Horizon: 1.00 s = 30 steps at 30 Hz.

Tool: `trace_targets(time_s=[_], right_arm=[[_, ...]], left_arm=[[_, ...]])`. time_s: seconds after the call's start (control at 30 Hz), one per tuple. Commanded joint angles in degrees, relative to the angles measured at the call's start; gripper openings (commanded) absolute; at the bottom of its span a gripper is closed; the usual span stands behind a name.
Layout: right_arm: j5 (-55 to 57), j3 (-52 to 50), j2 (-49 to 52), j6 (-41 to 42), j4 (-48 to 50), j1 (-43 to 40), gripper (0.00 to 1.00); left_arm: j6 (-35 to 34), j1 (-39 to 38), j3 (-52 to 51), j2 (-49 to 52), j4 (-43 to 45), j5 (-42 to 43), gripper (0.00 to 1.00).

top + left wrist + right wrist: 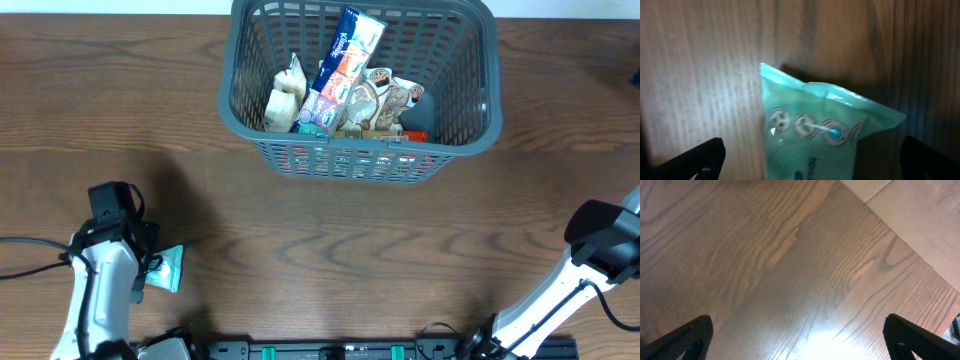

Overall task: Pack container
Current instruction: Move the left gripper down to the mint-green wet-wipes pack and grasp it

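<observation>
The dark grey lattice basket (236, 100) stands at the back centre and holds several packets, among them a tall blue and white pack (340, 65). A teal packet (166, 268) lies on the table at the front left. It fills the lower middle of the left wrist view (815, 125), with printed circles across it. My left gripper (148, 266) is over it. Its fingers (810, 160) are spread wide on either side of the packet and do not touch it. My right gripper (600, 235) is at the far right, open and empty (800, 340), over bare wood.
The brown wooden table (350, 250) runs between the basket and both arms. The table's right edge and pale floor (920, 220) show in the right wrist view. A black rail (350, 350) runs along the front edge.
</observation>
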Motion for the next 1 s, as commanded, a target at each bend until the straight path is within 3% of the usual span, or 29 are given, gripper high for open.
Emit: trace_targets(time_s=[0.0,0.47,0.63,0.77,0.83,0.93,0.97], right_arm=[[0.4,-0.2,-0.2,0.7,0.0,-0.1,0.99],[0.4,-0.2,-0.2,0.7,0.0,-0.1,0.99],[0.4,-0.2,-0.2,0.7,0.0,-0.1,0.99],[0.4,-0.2,-0.2,0.7,0.0,-0.1,0.99],[0.4,-0.2,-0.2,0.7,0.0,-0.1,0.99],[0.4,-0.2,-0.2,0.7,0.0,-0.1,0.99],[0.4,-0.2,-0.2,0.7,0.0,-0.1,0.99]], left_arm=[[1.6,0.4,-0.4,3.0,1.3,1.9,0.99],[1.6,0.4,-0.4,8.7,5.3,3.7,1.0],[1.6,0.4,-0.4,8.7,5.6,3.8,0.87],[1.6,0.4,-0.4,8.7,5.6,3.8,0.66],[1.6,0.4,-0.4,8.7,5.5,3.8,0.47],[1.6,0.4,-0.4,8.7,5.5,3.8,0.09],[1.6,0.4,-0.4,8.7,5.6,3.7,0.06]])
